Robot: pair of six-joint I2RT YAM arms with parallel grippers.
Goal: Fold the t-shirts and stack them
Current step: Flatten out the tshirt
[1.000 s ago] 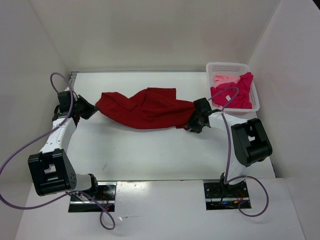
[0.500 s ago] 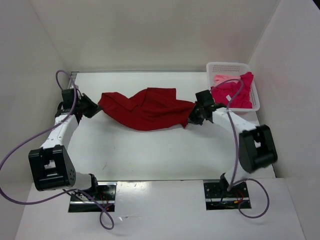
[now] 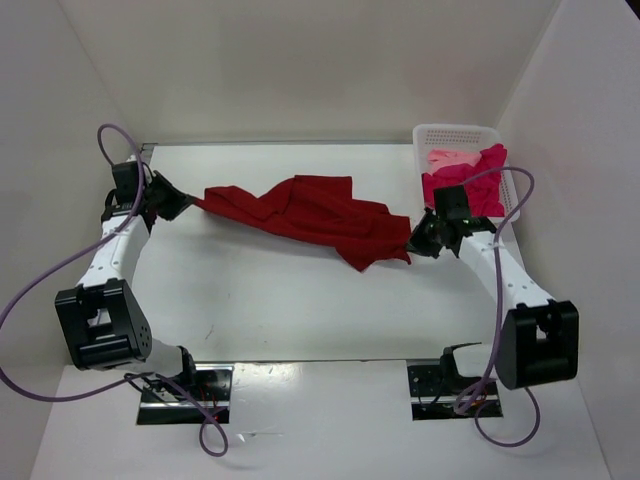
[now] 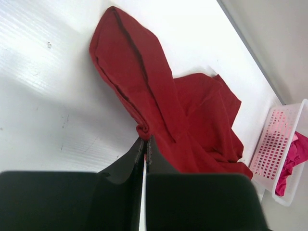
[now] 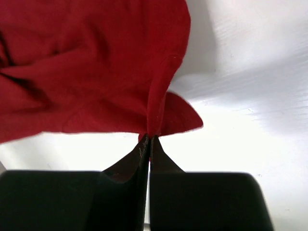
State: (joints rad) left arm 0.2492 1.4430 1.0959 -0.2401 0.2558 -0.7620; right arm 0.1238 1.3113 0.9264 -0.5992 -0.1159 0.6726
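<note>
A dark red t-shirt [image 3: 305, 215] is stretched in a crumpled band across the white table between both arms. My left gripper [image 3: 188, 203] is shut on its left end, and in the left wrist view the cloth [image 4: 159, 106] bunches right at the closed fingertips [image 4: 153, 147]. My right gripper [image 3: 411, 243] is shut on the shirt's lower right corner; in the right wrist view the red fabric [image 5: 96, 67] fans out from the pinched fold at my gripper [image 5: 150, 138]. A magenta-pink t-shirt [image 3: 470, 185] and a pale pink one [image 3: 448, 157] lie in the basket.
The white perforated basket [image 3: 510, 195] stands at the back right, just beyond my right arm; it also shows in the left wrist view as the basket [image 4: 276, 149]. White walls enclose the table on the left, back and right.
My right gripper has closed on the shirt's right end and pulled it right and up. My left gripper has drawn its end slightly back.
</note>
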